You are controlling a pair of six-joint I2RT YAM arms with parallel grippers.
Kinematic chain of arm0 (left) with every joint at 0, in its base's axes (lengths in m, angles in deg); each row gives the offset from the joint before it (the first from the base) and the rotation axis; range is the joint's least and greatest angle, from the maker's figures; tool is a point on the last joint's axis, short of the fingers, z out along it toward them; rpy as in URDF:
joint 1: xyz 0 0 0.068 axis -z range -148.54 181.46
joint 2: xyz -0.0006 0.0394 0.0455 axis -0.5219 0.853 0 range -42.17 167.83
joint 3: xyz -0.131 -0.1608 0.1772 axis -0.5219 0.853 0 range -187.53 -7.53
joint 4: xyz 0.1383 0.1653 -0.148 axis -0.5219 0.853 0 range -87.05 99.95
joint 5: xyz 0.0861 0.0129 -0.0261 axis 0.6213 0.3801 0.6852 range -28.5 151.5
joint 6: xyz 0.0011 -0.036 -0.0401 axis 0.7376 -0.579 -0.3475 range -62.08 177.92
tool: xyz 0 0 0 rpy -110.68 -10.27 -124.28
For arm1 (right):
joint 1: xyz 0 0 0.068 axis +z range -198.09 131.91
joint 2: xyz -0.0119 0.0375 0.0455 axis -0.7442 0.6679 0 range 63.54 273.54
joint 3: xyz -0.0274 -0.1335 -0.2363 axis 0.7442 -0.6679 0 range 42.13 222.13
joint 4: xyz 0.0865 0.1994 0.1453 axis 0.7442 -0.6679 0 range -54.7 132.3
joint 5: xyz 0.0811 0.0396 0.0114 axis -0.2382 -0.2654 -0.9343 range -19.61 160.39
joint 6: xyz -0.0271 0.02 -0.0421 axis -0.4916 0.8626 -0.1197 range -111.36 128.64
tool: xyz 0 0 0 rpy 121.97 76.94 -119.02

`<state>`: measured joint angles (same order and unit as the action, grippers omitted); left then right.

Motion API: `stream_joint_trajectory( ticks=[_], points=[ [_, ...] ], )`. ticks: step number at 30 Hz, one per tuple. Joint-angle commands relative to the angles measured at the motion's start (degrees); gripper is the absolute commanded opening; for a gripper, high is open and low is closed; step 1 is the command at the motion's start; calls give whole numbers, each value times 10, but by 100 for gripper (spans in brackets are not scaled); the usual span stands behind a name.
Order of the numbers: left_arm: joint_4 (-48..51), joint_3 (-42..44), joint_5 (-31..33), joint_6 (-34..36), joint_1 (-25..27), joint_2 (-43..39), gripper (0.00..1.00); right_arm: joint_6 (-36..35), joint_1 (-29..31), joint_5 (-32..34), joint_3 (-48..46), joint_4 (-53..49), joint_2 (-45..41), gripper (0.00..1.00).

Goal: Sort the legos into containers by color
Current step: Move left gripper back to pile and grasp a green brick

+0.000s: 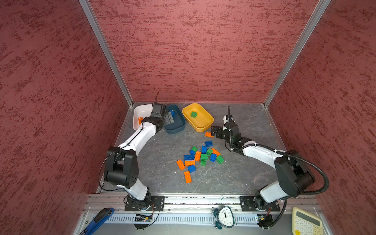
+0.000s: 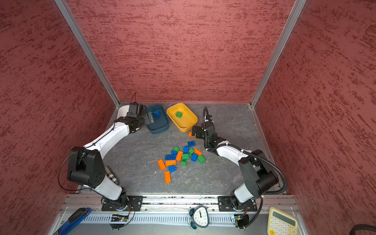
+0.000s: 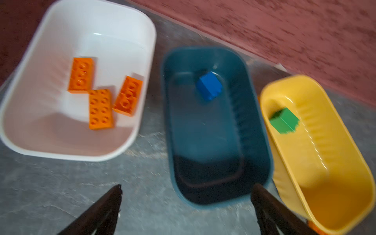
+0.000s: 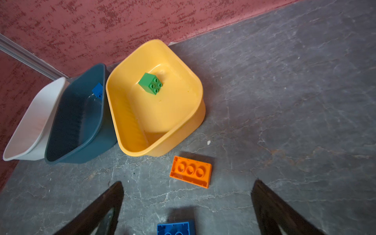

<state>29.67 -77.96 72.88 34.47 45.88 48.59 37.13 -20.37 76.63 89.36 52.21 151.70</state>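
A grey, marbled worktop (image 1: 244, 173) lies between red walls (image 1: 203, 50). The left arm (image 1: 140, 136) reaches to the far-left corner, over the tubs. The right arm (image 1: 262, 152) stretches toward the middle and ends just beside the yellow tub.

The three containers stand in a row along the back wall. A white tub (image 3: 61, 138) sits in the corner, with a dark teal tub (image 3: 203, 142) next to it. Last comes a yellow tub (image 4: 162, 122) with ribbed sides, close against the teal one.

The left fingers (image 3: 101, 213) are spread wide with nothing between them, above the near end of the teal tub. The right fingers (image 4: 101, 207) are likewise spread wide and empty, low over the worktop.

Mid-worktop lies a loose heap of legos (image 1: 200, 158) in orange, blue and green, well apart from the tubs. Three orange oblong bricks (image 3: 101, 109) lie close together in the white tub. One blue brick (image 3: 209, 85) is in the teal tub, blurred in the left wrist view. One green square brick (image 4: 151, 83) rests in the yellow tub, its studs facing sideways. A lone orange brick (image 4: 191, 172) lies underside up on the worktop, near the yellow tub and just ahead of the right fingers.
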Motion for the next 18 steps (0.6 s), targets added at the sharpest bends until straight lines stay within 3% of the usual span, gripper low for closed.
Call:
stream_joint_trajectory(
  ticks=[1,4,9,14,18],
  points=[
    [28,32,-10,-4,51,-14,99,-14,3,-24,-2,14,-13,99],
    [43,48,-28,2,110,-15,100,-12,3,-18,-2,9,-11,99],
    [59,49,-141,83,171,28,92,4,3,18,-1,17,-12,99],
    [95,26,-145,144,210,83,78,4,3,29,2,21,-14,99],
    [110,1,-143,150,221,130,66,3,3,26,4,20,-10,99]
  ],
)
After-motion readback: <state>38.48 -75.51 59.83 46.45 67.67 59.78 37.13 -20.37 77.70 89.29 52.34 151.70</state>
